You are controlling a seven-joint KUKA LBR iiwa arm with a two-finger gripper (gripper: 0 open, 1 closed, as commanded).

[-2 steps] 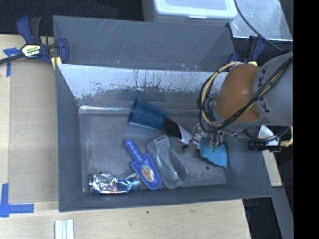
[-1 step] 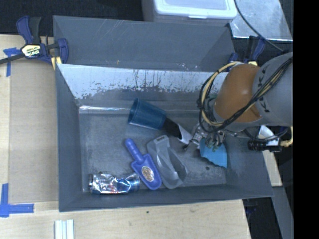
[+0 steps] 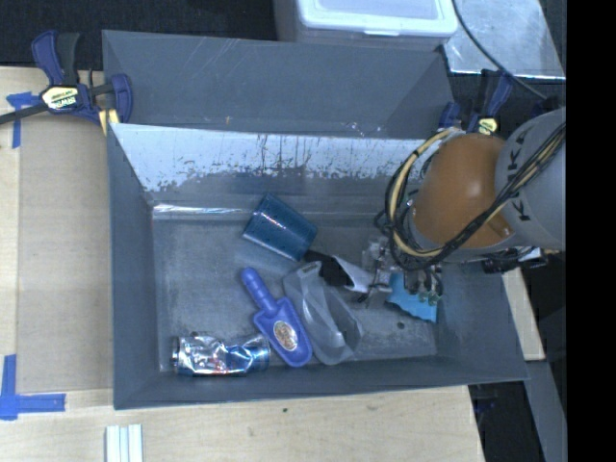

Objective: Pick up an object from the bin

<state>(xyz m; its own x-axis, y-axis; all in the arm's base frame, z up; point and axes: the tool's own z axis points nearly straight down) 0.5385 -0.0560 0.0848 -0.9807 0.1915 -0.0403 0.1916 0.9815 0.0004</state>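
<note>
Orange-capped wrist low in the grey metal bin; pick not yet done.
Its hand is down at 3 o'clock on the bin floor, right over a small bright-blue flat plastic piece. I cannot tell whether the hand is wide or closed. Nothing looks lifted. A clear plastic scoop and a dark blue plastic cup lie toward the centre, so I judge that grasp and lift remain.
</note>
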